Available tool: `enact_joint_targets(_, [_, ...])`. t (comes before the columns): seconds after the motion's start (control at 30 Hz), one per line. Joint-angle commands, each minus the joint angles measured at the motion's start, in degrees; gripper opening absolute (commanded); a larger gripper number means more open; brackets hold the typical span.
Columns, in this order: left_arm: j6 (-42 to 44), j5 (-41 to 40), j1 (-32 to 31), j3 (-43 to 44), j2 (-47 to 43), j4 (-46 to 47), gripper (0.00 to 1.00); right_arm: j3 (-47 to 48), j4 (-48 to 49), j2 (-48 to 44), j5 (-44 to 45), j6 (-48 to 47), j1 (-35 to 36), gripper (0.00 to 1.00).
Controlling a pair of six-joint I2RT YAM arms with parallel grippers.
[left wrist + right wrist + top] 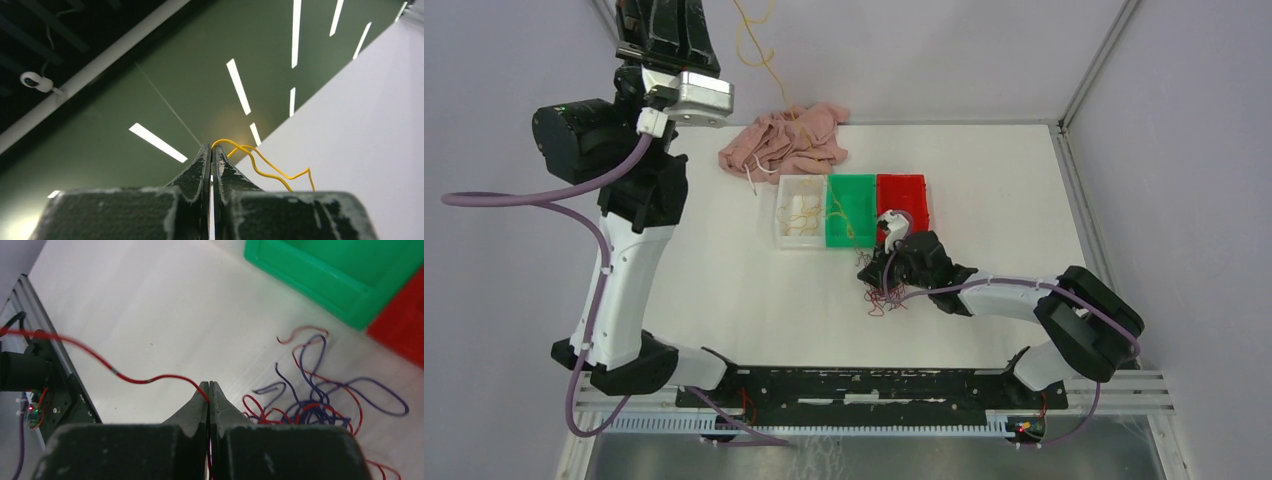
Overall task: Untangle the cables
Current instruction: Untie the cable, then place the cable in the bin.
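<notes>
While the left arm stands raised high above the table (pixel 724 290), up and to the left of the green bin (pixel 852 205), the left gripper (pixel 211 150) is pressed fully closed, a yellow cable (pixel 260 167) pinched between its tips. From there the strand hangs down in curls to the pink garment (pixel 786 140) behind and to the left of the green bin. More yellow strands lie across the white bin (pixel 802 210) touching the green bin's left side, and over the green bin's own left wall.

The right gripper (pixel 209 387) is low over the table just in front of the green bin, jaws closed together on a red cable (pixel 135 380) that runs off to its left. A loose tangle of red and purple cables (pixel 320 405) lies on the table just beside the gripper, in front of the green bin and the red bin (pixel 902 195) on its right.
</notes>
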Motion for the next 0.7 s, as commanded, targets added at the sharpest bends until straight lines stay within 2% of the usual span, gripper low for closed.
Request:
enact_joint_targets(0.0, [4.9, -2.9, -0.3, 9.5, 3.1, 3.2, 0.03, -6.1, 3.0, 0.1, 8.7, 7.2, -0.4, 0.0])
enact_joint_targets(0.2, [8.1, -1.2, -0.2, 15.4, 5.7, 3.8, 0.03, -11.6, 4.6, 0.9, 11.0, 10.2, -0.4, 0.0])
enact_joint_targets(0.3, [6.8, -1.5, -0.2, 16.4, 6.1, 3.5, 0.03, -13.5, 6.8, 1.2, 11.0, 10.7, -0.4, 0.0])
enact_joint_targets(0.47, [5.9, -0.4, -0.2, 3.8, 0.2, -0.5, 0.03, -13.5, 7.6, -1.9, 8.9, 10.1, -0.4, 0.01])
enact_joint_targets(0.57, [6.3, -1.4, -0.2, -6.1, -4.0, -2.0, 0.03, -12.6, 7.2, -5.4, 6.6, 9.6, -0.4, 0.13])
enact_joint_targets(0.67, [5.8, -3.7, -0.2, -14.3, -6.6, -2.8, 0.03, -11.0, 3.8, -9.5, 5.9, 9.7, -0.4, 0.36])
